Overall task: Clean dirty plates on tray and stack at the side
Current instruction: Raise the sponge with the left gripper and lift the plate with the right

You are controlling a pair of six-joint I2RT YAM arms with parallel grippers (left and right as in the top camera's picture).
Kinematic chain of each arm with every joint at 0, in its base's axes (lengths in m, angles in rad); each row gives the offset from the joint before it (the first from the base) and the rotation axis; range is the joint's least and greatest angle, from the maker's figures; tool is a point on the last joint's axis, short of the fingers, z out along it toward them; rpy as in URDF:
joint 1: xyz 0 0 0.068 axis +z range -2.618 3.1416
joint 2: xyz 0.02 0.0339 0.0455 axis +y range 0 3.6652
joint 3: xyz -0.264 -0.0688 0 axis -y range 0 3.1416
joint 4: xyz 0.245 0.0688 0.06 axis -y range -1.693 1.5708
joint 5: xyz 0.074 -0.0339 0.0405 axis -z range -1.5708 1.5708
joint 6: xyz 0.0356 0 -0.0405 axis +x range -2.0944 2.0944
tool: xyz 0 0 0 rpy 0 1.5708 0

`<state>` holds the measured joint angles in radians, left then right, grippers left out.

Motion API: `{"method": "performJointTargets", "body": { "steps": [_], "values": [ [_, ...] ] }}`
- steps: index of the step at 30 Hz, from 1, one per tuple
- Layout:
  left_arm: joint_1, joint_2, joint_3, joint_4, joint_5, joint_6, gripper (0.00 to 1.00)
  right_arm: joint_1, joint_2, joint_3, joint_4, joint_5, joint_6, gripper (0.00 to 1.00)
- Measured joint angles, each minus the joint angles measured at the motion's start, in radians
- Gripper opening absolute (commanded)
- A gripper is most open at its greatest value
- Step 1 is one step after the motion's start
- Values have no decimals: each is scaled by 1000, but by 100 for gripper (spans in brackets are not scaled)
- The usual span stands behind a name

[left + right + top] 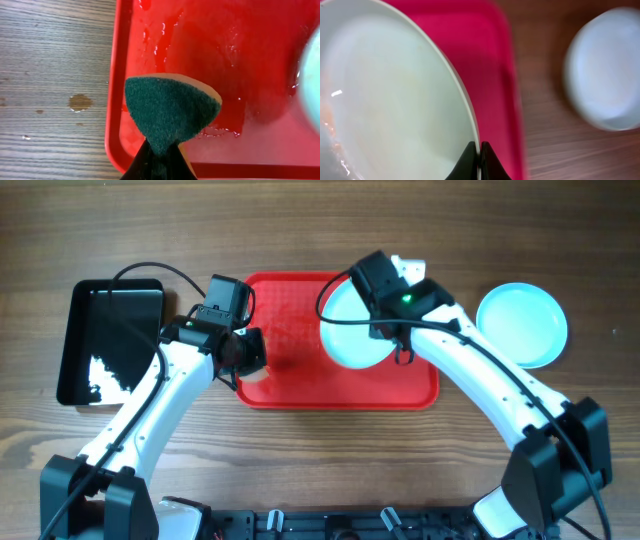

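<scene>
- Right, L gripper (159,152): fingers pressed tight on a sponge (170,107), pinching its narrow end. Green scrub face is toward the wrist cam, w/ a tan foam edge along the top.
- Sponge fans out just ahead of the fingertips, over the left rim and near-left corner of the tray (215,45). Can't tell if it touches the tray floor.
- Droplets (162,37) and wet streaks lie on the red floor, further ahead of the sponge.
- A brownish wet spot (80,102) sits on the table (300,230), left of the L gripper and outside the rim.
- R gripper (480,150): fingers closed on the rim of a plate (395,100), w/ the thin edge squeezed between the tips.
- Plate spreads out to the left of those fingers, over the tray's right part. There's a faint orange smear and some wet glint at its far-left side. Can't tell if it's lifted or resting.
- Red tray shows past the plate edge, ahead and right of the R gripper.
- 2nd plate (521,325) is on the bare wood well off to the R gripper's right, clear of the tray. It's blurred in the wrist cam, and I can't say if it's one plate or a stack.
- Black tray (110,340) lies on the table left of the L gripper, apart from the red one.
</scene>
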<state>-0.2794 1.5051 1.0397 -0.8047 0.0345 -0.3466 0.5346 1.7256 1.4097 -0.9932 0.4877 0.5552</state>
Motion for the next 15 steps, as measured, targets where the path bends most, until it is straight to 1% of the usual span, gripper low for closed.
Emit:
{"method": "performJointTargets", "body": {
  "steps": [3,7,12,15],
  "values": [
    [0,0,0,0,19,0,4,0,-2,48,-63,94,-35,4],
    [0,0,-1,0,29,0,4,0,-2,58,-97,217,-89,4],
    [0,0,-8,11,35,0,4,10,-2,58,-94,392,-158,4],
    [0,0,-24,40,40,0,4,43,-2,58,-68,526,-233,4]
  ]
}}
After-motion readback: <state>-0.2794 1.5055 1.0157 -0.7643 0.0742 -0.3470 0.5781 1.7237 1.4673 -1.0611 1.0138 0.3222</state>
